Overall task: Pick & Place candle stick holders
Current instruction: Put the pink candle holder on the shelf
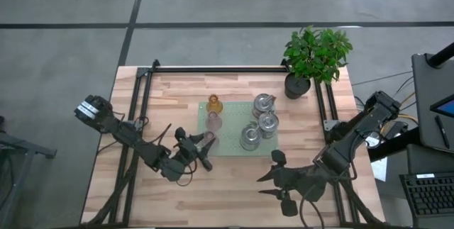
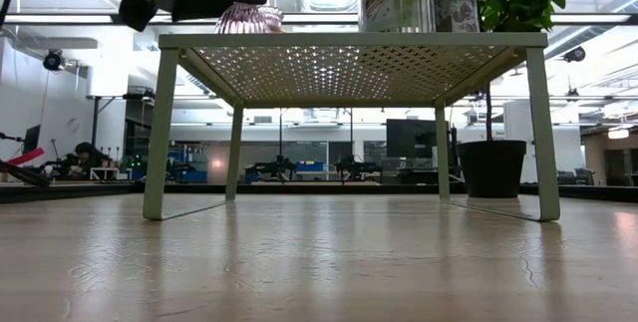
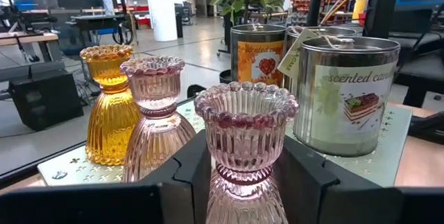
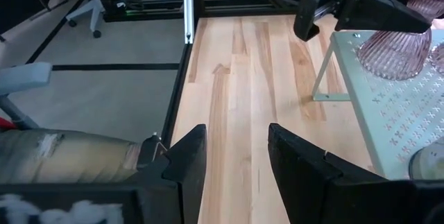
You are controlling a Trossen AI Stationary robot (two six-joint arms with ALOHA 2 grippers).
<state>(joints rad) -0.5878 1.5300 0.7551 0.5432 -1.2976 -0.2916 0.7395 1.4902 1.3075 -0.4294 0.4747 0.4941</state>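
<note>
A pale green perforated tray on legs (image 1: 228, 147) stands mid-table. On it are an amber holder (image 3: 111, 106), a pale pink holder (image 3: 154, 106) and three silvery tins marked "scented candle" (image 3: 347, 92). My left gripper (image 1: 206, 147) is at the tray's near left corner, part open around a second pale pink holder (image 3: 246, 123). My right gripper (image 1: 269, 177) is open and empty over the bare table near the tray's near right corner. In the right wrist view its fingers (image 4: 236, 141) point toward the table's left side. My left gripper is opening around the pink holder's ribbed body below the scalloped rim (image 3: 244, 158), one finger on each side. The fingers (image 4: 361, 5) come in about level from the table's near left side. The holder stands upright with its flared foot (image 4: 392, 64) at the tray's top; whether it rests there, I cannot tell.
A potted green plant (image 1: 312, 59) stands at the far right of the table. Black rails (image 1: 138, 115) run along the table's left, far and right sides. There is bare wood in front of the tray (image 1: 234, 186) and to its left.
</note>
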